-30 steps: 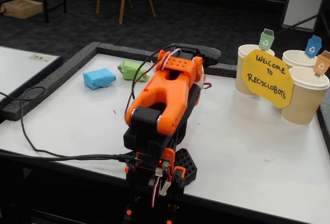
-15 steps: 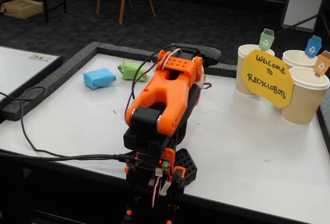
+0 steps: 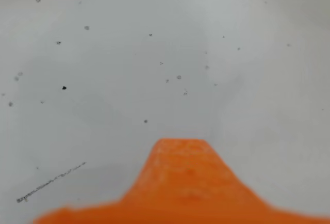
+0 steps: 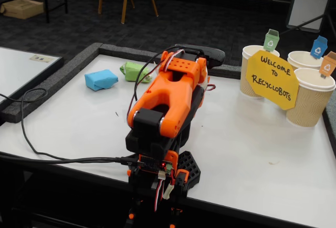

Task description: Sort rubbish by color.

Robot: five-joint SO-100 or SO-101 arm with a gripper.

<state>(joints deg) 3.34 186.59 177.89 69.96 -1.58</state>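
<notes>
In the fixed view the orange arm (image 4: 169,99) sits folded low at the centre of the frame, its front end hidden behind its own body. The blue paper lump (image 4: 101,79) and the green paper lump (image 4: 134,71) lie on the white table (image 4: 252,149) at upper left, the green one just beside the arm's far end, the blue one further left. In the wrist view a blurred orange part of the pincer (image 3: 178,182) fills the bottom edge over bare speckled table; whether it is wide or narrow cannot be told. Three paper cups (image 4: 310,102) and a yellow sign (image 4: 272,78) stand at right.
</notes>
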